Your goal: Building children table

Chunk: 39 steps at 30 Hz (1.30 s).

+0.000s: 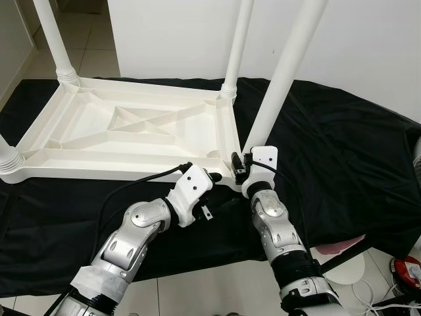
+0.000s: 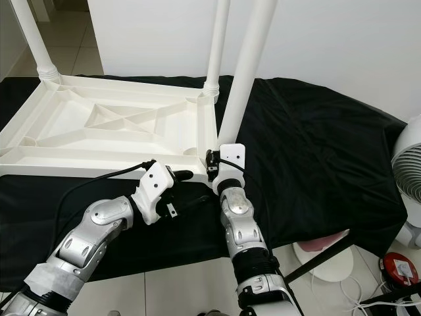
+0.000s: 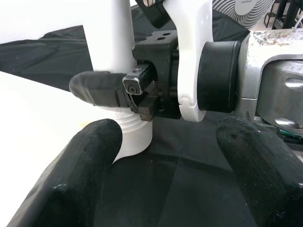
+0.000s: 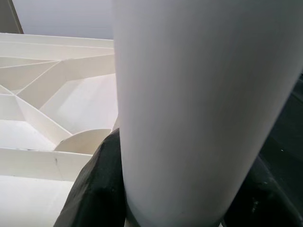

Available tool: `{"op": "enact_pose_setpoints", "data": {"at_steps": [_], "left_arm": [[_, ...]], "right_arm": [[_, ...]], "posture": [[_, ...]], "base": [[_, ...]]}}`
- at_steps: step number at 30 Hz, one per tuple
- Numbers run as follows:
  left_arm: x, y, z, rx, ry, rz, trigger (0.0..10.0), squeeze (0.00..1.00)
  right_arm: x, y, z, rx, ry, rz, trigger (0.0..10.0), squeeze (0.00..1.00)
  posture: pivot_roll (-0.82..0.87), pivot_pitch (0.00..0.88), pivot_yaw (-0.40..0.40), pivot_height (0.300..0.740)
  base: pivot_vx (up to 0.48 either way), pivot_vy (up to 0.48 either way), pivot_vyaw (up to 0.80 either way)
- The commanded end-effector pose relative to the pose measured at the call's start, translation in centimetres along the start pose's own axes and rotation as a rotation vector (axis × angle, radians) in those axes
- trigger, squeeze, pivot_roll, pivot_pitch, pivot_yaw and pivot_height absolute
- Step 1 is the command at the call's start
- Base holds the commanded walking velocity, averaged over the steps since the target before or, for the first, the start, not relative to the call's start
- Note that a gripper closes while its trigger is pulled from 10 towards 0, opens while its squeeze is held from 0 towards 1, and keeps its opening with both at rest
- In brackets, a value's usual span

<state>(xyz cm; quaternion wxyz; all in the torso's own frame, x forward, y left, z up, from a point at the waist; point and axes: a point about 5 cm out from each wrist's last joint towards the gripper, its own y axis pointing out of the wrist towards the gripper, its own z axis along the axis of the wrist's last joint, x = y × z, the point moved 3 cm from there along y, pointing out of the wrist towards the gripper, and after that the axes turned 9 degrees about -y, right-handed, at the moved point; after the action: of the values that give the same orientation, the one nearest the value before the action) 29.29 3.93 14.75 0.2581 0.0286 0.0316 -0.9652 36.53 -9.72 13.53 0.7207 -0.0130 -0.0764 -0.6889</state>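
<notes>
Table leg [image 1: 284, 72] — between right gripper [image 4: 165, 189] fingers, left gripper [image 3: 165, 161] beside.

The upturned plastic tabletop [image 1: 125, 135] at centre left is plain cream-white, its ribbed underside unpatterned, and its legs [image 1: 283, 72] are the same white. It rests on a solid black cloth [image 1: 342, 164] that spans the frame. Floor tiles [image 1: 191, 293] along the bottom edge are pale white. A fan [image 2: 411, 178] at the right edge is white; a small object [image 2: 398, 268] at lower right is red.
</notes>
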Motion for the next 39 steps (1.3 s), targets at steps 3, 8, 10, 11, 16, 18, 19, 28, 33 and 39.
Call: {"op": "enact_pose_setpoints", "data": {"at_steps": [3,8,10,11,16,18,19,28,33,39], "left_arm": [[0.0,-0.2,-0.5,-0.011,-0.018,0.008,10.0,0.00],[0.1,-0.2,-0.4,-0.008,-0.015,0.008,10.0,0.00],[0.1,-0.2,-0.4,-0.007,-0.014,0.007,10.0,0.00],[0.1,-0.2,-0.4,-0.007,-0.014,0.007,10.0,0.00],[0.1,-0.3,-0.4,-0.008,-0.015,0.007,10.0,0.00],[0.2,-0.3,-0.5,-0.010,-0.015,0.006,10.0,0.00],[0.2,-0.4,-0.5,-0.011,-0.016,0.008,10.0,0.00],[0.4,-0.5,-0.6,-0.013,-0.023,0.005,10.0,0.00],[0.6,-0.4,-0.7,-0.014,-0.024,-0.004,10.0,0.00],[0.6,-0.2,-0.5,-0.011,-0.021,-0.009,10.0,0.00]], "right_arm": [[1.3,-0.5,-1.6,-0.075,-0.021,-0.070,10.0,0.00],[1.4,-0.5,-1.2,-0.055,-0.009,-0.060,10.0,1.00],[1.3,-0.5,-0.9,-0.034,0.019,-0.044,10.0,1.00],[1.2,-0.5,-0.7,-0.020,0.038,-0.034,10.0,1.00],[1.2,-0.8,-0.4,0.004,0.056,-0.005,10.0,1.00],[1.4,-1.0,-0.4,0.015,0.060,0.016,10.0,1.00],[1.9,-1.4,-0.7,0.019,0.047,0.048,10.0,0.00],[2.8,-2.6,-1.6,0.049,-0.042,0.277,10.0,0.00],[3.7,-1.9,-1.1,0.080,-0.065,0.391,10.0,0.00],[3.6,-0.9,-0.5,0.091,-0.113,0.484,10.0,0.00]], "posture": [[0.07,0.021,-0.091,0.740],[0.07,0.020,-0.092,0.740],[0.08,0.018,-0.093,0.740],[0.08,0.018,-0.093,0.740],[0.08,0.022,-0.094,0.740],[0.08,0.022,-0.094,0.740],[0.08,0.023,-0.095,0.740],[0.08,0.025,-0.089,0.740],[0.07,0.025,-0.082,0.740],[0.07,0.025,-0.082,0.740]], "base": [[0.000,0.000,0.00],[0.000,0.000,0.00],[0.000,0.000,0.00],[0.000,0.000,0.00],[0.000,0.000,0.00],[0.000,0.000,0.00],[0.000,0.000,0.00],[0.000,0.000,0.00],[0.000,0.000,0.00],[0.000,0.000,0.00]]}}
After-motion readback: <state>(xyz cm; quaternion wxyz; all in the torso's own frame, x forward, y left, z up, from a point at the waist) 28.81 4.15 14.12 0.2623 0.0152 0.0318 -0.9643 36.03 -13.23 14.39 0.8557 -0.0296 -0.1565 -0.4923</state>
